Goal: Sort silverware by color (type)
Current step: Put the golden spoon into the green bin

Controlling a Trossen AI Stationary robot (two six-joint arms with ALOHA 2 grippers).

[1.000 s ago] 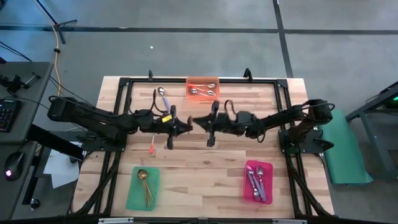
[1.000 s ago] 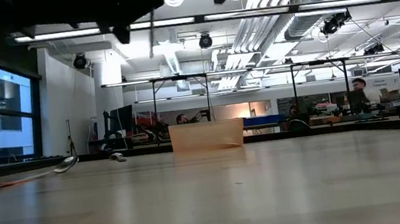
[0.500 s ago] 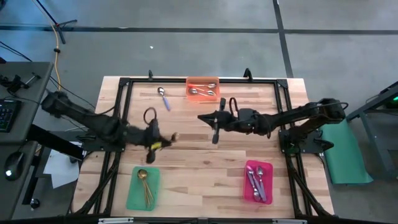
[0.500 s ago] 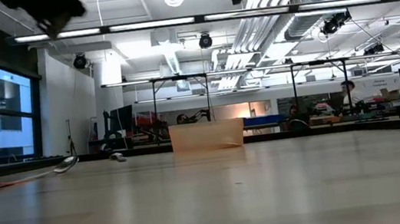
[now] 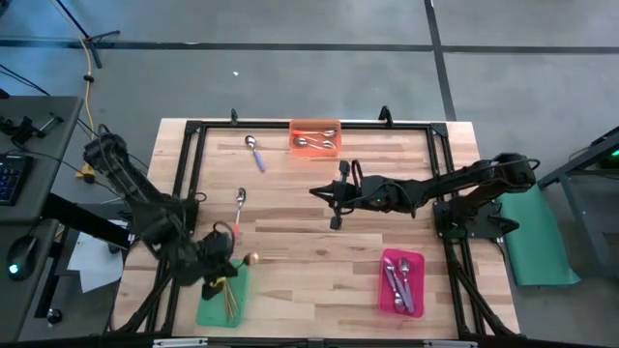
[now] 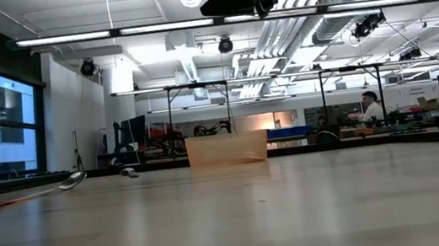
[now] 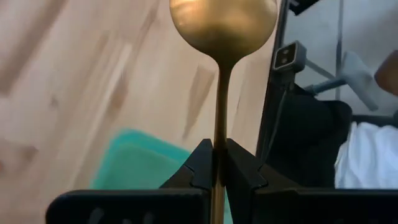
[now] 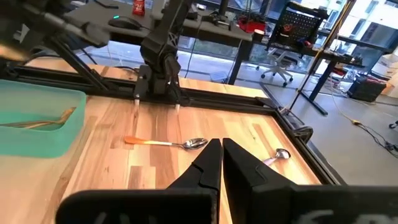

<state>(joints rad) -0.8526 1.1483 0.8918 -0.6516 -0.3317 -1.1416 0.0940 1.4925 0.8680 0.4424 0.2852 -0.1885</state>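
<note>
My left gripper is over the far right corner of the green tray, shut on a slim all-gold spoon. More gold spoons lie in that tray. An orange-handled spoon lies flat on the table, and a purple-handled one lies near the far edge. My right gripper hovers over the table's middle, shut and holding nothing. In the right wrist view I see the orange-handled spoon and the green tray. My left gripper pinches the gold spoon's thin handle between its two fingers. The handle runs along the fingers and the round bowl sticks out ahead of them, toward the table's right. The spoon is lifted clear of the table.
An orange tray with spoons stands at the far edge and a pink tray with purple-handled spoons at the near right. A dark frame borders the table. Bare wood lies between the trays. People sit in the room beyond the table.
My left gripper has swung from the table's middle, close to my right gripper, toward the near left edge, carrying the gold spoon to the green tray. With the arm gone, the orange-handled spoon on the table now shows in full. My right gripper stays over the middle.
</note>
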